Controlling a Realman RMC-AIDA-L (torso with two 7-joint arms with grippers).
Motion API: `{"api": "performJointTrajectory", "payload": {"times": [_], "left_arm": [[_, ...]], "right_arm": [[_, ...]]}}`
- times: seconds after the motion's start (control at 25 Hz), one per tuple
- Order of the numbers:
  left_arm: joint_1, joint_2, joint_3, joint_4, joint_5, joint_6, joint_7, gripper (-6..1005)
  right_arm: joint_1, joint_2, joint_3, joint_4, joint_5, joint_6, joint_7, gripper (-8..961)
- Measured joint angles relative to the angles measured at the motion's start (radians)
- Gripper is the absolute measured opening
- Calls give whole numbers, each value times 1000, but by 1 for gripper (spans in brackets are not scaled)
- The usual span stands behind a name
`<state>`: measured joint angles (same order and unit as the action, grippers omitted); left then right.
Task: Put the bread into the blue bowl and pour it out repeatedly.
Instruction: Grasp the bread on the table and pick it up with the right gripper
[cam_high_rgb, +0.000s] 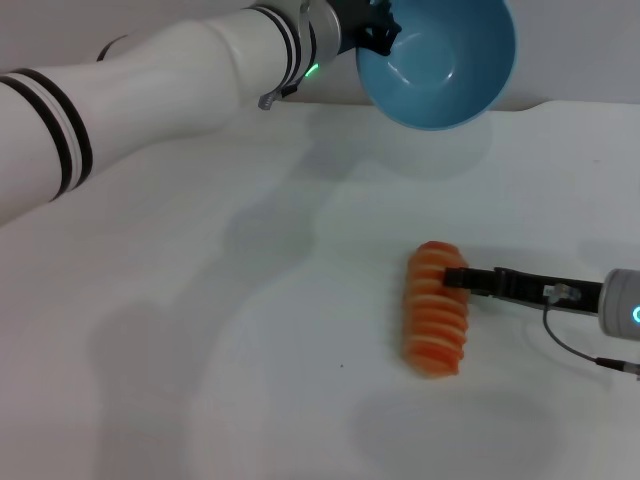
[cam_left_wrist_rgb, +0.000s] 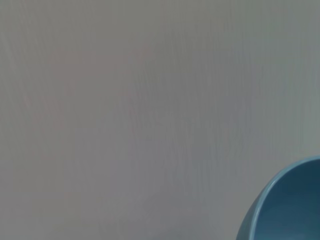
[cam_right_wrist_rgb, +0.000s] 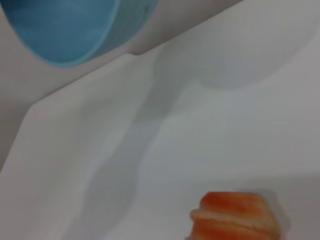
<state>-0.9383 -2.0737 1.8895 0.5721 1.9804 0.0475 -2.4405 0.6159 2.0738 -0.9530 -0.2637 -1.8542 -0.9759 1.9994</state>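
The bread (cam_high_rgb: 436, 310) lies on the white table (cam_high_rgb: 250, 350) and the blue bowl (cam_high_rgb: 440, 60) is tipped and empty, so the step is to regrasp the loaf — best by a square pinch across its middle, then a straight lift. The right gripper (cam_high_rgb: 458, 280) reaches in low from the right, a dark finger touching the loaf's top; I cannot tell its spread. The left gripper (cam_high_rgb: 375, 30) holds the bowl's rim, raised at the far edge.

The blue bowl (cam_high_rgb: 440, 62) is cut off by the head view's top edge, and only a sliver of its rim shows in the left wrist view. The left gripper (cam_high_rgb: 372, 32) is partly hidden behind it. The right wrist view crops the bread (cam_right_wrist_rgb: 235, 216) at the bottom edge.
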Motion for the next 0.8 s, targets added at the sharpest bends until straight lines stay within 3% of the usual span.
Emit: {"api": "performJointTrajectory", "payload": {"times": [0.8], "left_arm": [[8, -4, 2, 9, 0, -4, 0, -1]], "right_arm": [[15, 3, 3, 21, 9, 36, -3, 633]]}}
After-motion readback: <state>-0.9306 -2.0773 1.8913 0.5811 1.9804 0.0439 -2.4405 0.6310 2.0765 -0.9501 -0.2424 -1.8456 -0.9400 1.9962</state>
